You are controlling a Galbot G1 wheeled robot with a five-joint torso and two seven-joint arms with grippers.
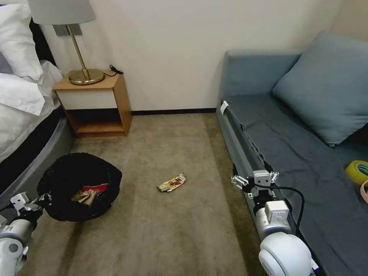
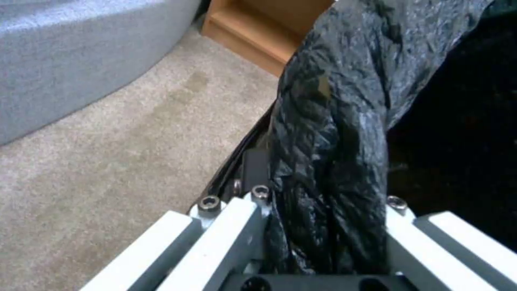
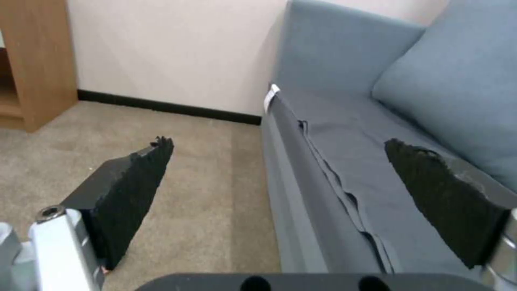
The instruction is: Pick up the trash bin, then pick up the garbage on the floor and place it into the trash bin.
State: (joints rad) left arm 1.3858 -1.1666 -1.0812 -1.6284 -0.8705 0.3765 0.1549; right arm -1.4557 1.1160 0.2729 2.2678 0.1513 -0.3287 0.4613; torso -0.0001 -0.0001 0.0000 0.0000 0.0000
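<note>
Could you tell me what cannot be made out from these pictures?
- Trash bin: its white body is hidden by the black liner in the head view.
- Left claw: fingertips buried under the bag in the left wrist view.
- Tape roll: cut off by the head view's edge.

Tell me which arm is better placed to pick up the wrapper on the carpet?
Probably the right. The right gripper is open and empty beside the sofa, while the left gripper is clamped on the trash bin. The wrapper lies between them.
</note>
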